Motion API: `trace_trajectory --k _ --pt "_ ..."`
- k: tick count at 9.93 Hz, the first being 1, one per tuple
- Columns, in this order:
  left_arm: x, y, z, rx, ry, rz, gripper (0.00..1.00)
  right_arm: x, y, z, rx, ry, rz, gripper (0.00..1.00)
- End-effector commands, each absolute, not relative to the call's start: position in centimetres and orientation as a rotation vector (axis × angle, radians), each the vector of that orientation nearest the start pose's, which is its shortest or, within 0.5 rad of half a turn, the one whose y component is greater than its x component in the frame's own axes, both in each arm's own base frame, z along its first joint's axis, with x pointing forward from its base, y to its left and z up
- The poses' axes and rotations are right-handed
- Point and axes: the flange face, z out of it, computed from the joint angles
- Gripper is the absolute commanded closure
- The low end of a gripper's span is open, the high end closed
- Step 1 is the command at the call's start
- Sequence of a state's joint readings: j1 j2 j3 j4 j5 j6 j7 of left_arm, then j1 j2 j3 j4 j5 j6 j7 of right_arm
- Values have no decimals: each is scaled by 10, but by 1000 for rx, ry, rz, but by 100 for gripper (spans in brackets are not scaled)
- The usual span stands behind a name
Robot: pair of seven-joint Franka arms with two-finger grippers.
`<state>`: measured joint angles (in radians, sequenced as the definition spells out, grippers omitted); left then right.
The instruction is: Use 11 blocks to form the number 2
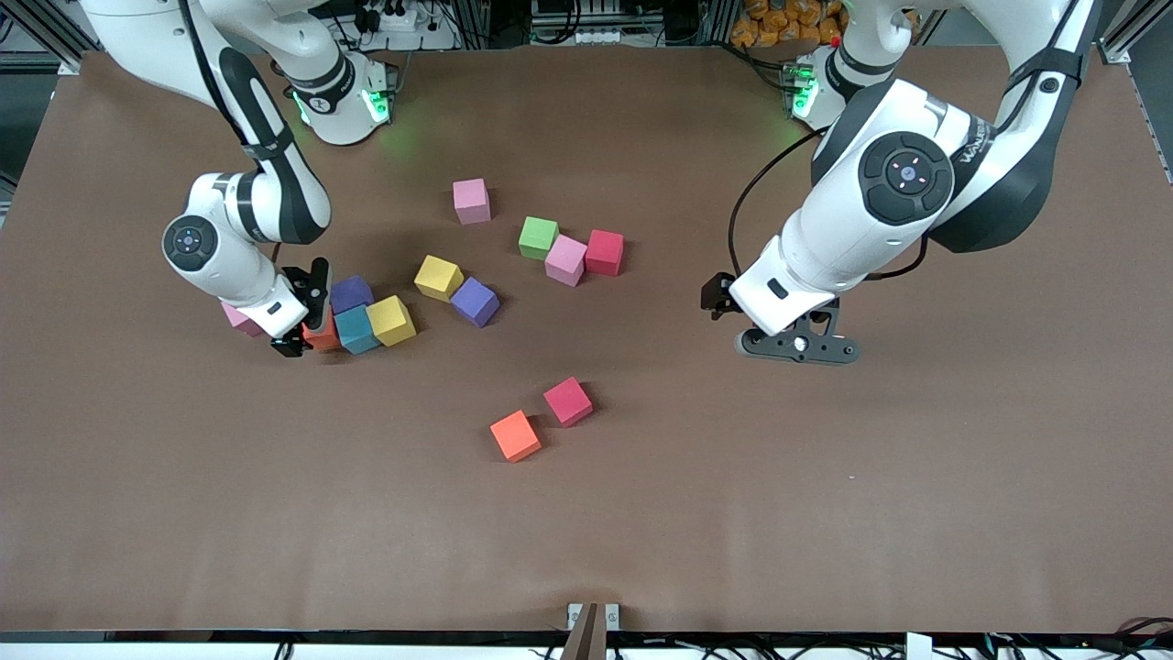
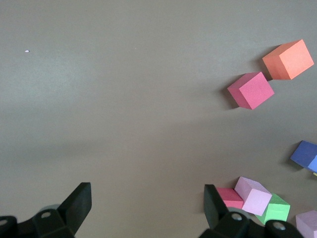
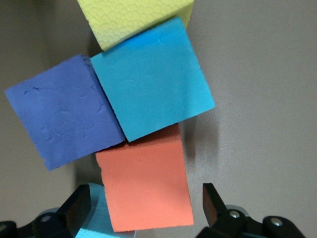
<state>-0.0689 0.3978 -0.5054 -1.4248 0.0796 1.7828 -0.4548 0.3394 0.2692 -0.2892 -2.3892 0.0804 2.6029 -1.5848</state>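
right gripper: the right gripper is down low at the cluster of cubes toward the right arm's end of the table, jaws apart, with an orange cube sitting between the fingers. Can't really tell if the pads touch it.

cluster there: a light blue cube touches that orange one, a purple cube is pressed against both, and a yellow cube butts up against the blue. In the front view a pale pink cube peeks out from under the right arm, and a second light blue bit shows by the fingers in the wrist view.

left gripper: the left gripper hangs over bare table toward the left arm's end, jaws wide apart, nothing in them. That arm's just waiting.

middle bunch: green cube, pale pink cube and crimson cube touching in a little row; another pale pink cube sits alone farther from the front camera.

loose pair: second yellow cube and second purple cube just beside each other, between the cluster and the middle bunch.

nearest the camera: an orange cube and a hot-pink cube, corner to corner.

the number 2: nothing digit-shaped here, the cubes are scattered.
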Motion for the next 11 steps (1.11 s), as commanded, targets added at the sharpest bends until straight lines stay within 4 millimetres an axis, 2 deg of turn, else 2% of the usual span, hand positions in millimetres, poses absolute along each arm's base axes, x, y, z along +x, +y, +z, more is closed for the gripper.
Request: trace_trajectory --k 1,5,6,7,8,11 --pt "592 -310 494 -3230 191 53 0 493 19 209 2197 2244 -40 0" --pt "592 -311 494 -3229 194 53 0 494 33 204 2190 2245 -15 0" --pt "592 -311 494 -3230 194 51 0 494 34 204 2188 2247 -15 7" --pt "592 -311 494 -3230 194 51 0 494 38 204 2185 2251 -13 74" --pt "592 -311 493 -3229 194 53 0 493 39 205 2195 2248 -7 100" --pt "592 -311 493 -3229 194 53 0 496 44 218 2206 2241 21 100"
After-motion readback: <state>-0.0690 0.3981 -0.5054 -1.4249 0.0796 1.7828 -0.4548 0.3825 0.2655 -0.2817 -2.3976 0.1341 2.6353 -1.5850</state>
